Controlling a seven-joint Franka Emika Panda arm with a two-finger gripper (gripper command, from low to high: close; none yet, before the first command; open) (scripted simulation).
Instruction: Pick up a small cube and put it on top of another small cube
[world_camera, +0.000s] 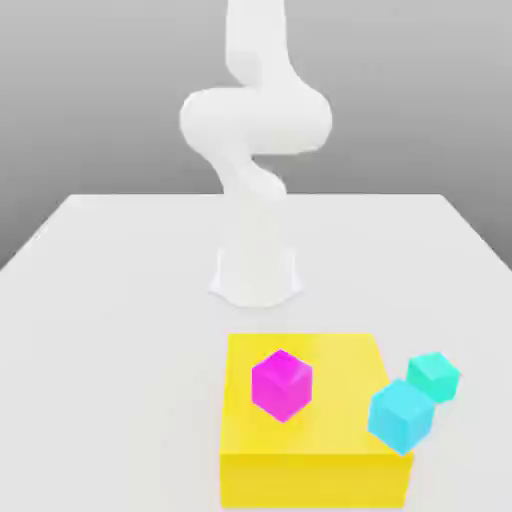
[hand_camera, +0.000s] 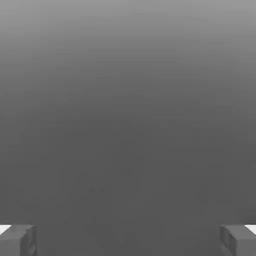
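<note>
1. Nearest to me stands the yellow block (world_camera: 315, 395), a wide and low thing on the pale table (world_camera: 110, 370), its flat front face toward me.
2. The blue cube (world_camera: 401, 416) is tilted at the block's edge on the exterior view's right, and it partly covers this edge; whether it touches the block, I cannot tell.
3. The magenta cube (world_camera: 282, 385) is seen against the yellow top, toward the exterior view's left, well apart from the blue one.
4. The teal cube (world_camera: 433, 377) is just behind the blue cube, which hides a little of its corner (if these two touch, I cannot say).
5. Farther away, the white arm (world_camera: 255, 120) rises upright from its base (world_camera: 256, 275), behind the block.
6. In the hand view, the gripper (hand_camera: 128, 241) has its two fingers spread wide, one far from the other.
</note>
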